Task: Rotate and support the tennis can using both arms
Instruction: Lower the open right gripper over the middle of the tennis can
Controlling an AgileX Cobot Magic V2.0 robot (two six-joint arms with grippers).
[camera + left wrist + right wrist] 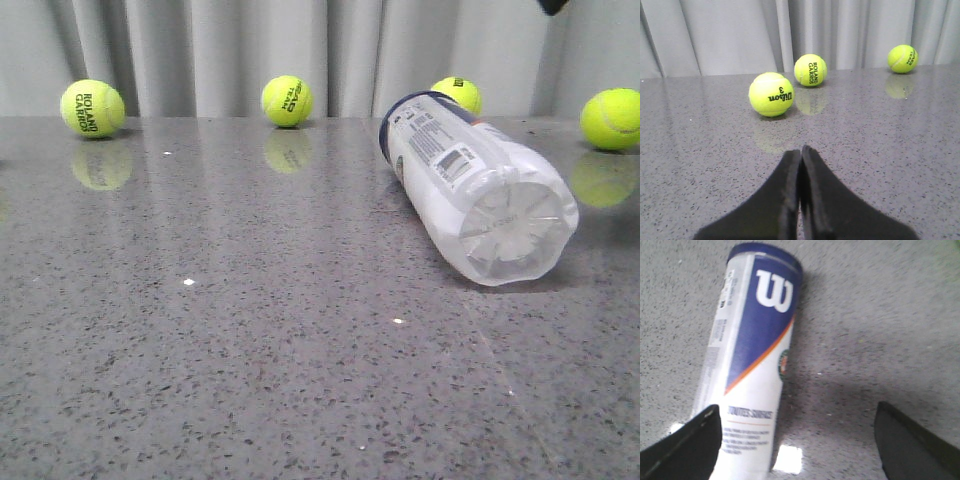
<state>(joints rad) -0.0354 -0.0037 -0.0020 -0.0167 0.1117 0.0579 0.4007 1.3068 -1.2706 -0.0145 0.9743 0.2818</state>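
The tennis can lies on its side on the right of the grey table, clear base toward the camera, navy rim at the far end. In the right wrist view the can shows its navy and orange label. My right gripper is open and hovers above it, with one finger over the can's lower part and the other finger over bare table. Only a black bit of that arm shows at the front view's top edge. My left gripper is shut and empty, low over the table. The can is out of its view.
Several yellow-green tennis balls sit along the back by the grey curtain: far left, middle, behind the can, far right. A Wilson ball lies ahead of the left gripper, with two more behind it.
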